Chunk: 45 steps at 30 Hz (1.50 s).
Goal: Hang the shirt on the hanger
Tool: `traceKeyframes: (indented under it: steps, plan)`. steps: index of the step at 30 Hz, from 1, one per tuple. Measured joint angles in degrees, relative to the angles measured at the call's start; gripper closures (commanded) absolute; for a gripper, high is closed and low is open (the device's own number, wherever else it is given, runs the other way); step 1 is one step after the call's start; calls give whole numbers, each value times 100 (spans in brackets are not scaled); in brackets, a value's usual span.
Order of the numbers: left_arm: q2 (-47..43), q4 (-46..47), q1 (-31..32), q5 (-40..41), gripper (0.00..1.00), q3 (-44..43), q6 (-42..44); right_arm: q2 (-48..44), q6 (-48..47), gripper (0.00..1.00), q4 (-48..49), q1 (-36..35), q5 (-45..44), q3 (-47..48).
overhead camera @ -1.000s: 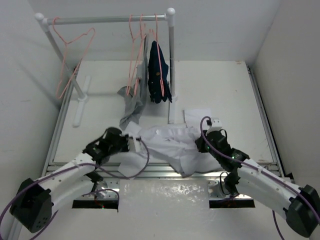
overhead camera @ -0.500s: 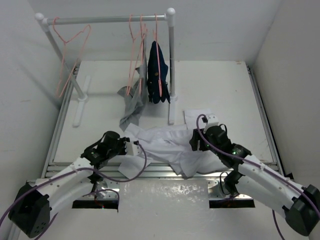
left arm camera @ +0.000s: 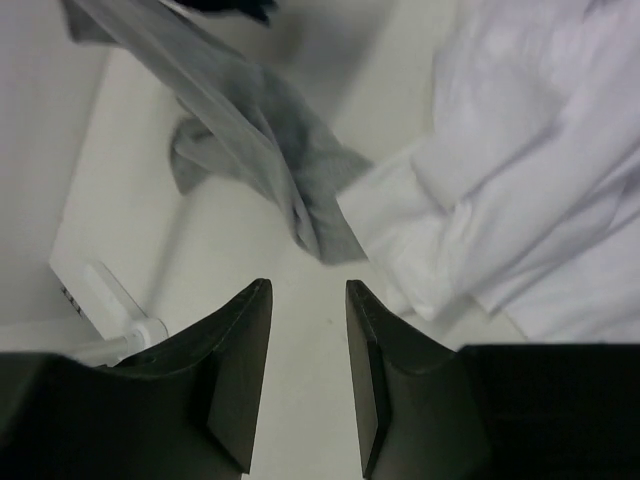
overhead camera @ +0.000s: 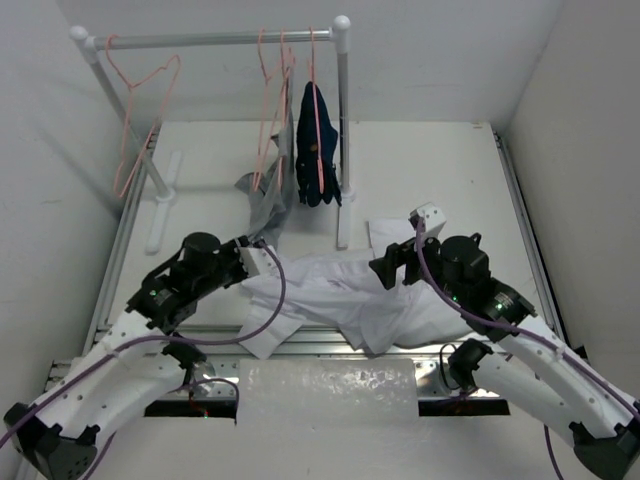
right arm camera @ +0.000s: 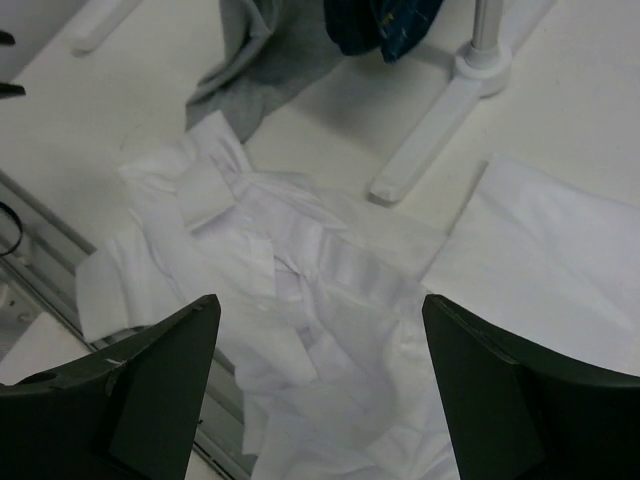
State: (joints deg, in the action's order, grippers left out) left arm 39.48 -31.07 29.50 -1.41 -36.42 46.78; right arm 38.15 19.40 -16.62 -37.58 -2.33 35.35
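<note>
Left jaws are held slightly parted, nothing gripped; bare counter (left arm camera: 130, 210) is seen through the gap. The shirt (left arm camera: 540, 180) is spread ahead and to their right, its cuff touching a grey garment (left arm camera: 270, 150) straight ahead. Right jaws are held wide apart and empty, with the crumpled shirt laid below and between them. The hanger (overhead camera: 120, 183) is hung on the rail (overhead camera: 200, 40), well beyond both jaws.

Bright, even overhead light, soft faint shadows, washed-out whites, slight softness throughout.
</note>
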Motion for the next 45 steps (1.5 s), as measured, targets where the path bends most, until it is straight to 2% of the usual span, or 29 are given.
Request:
traceKeyframes:
  steps: [5, 9, 12, 13, 14, 16, 21, 23, 25, 27, 32, 37, 39, 45]
  plan:
    - [-199, -704, -7, -450, 66, -1519, -544, 0, -83, 18, -22, 0, 280, 249]
    - [-214, -1056, -35, -278, 66, -2341, -767, -2, -87, 18, -70, 0, 468, 249]
    - [-129, -1134, -118, 258, 64, -2857, -970, -35, -87, 18, -70, 0, 564, 247]
    - [-31, -1084, -162, 507, 59, -3051, -1069, -52, -87, 18, -68, 0, 586, 245]
    - [90, -1019, -205, 756, 49, -3270, -1163, -68, -87, 18, -68, 0, 601, 245]
    - [444, -730, -297, 1342, 40, -3803, -1331, -81, -87, 18, -59, 0, 649, 245]
    - [1585, -109, -487, 2330, 37, -5259, -1453, -66, -81, 18, 2, 0, 817, 168]
    - [2402, -319, -984, 2221, 37, -6269, -1626, -55, -81, 18, 35, 0, 881, 114]
    - [3174, -505, -1751, 1982, 37, -7313, -1864, -50, -74, 18, 42, 0, 942, 61]
    - [3738, -481, -2385, 1770, 35, -7855, -2041, -50, -63, 18, 79, 0, 1027, 9]
    - [4332, -1093, -3497, 1071, 33, -7895, -2299, -103, -17, 18, 160, 0, 1154, -177]
    - [4417, -1364, -4636, 164, 32, -7740, -2446, -216, -9, 18, 157, 0, 1185, -398]
    - [4380, -1373, -4848, -164, 34, -7530, -2459, -221, -11, 18, 157, 0, 1185, -422]
    - [4350, -1362, -4909, -1150, 38, -6920, -2363, -267, -11, 18, 160, 0, 1180, -505]
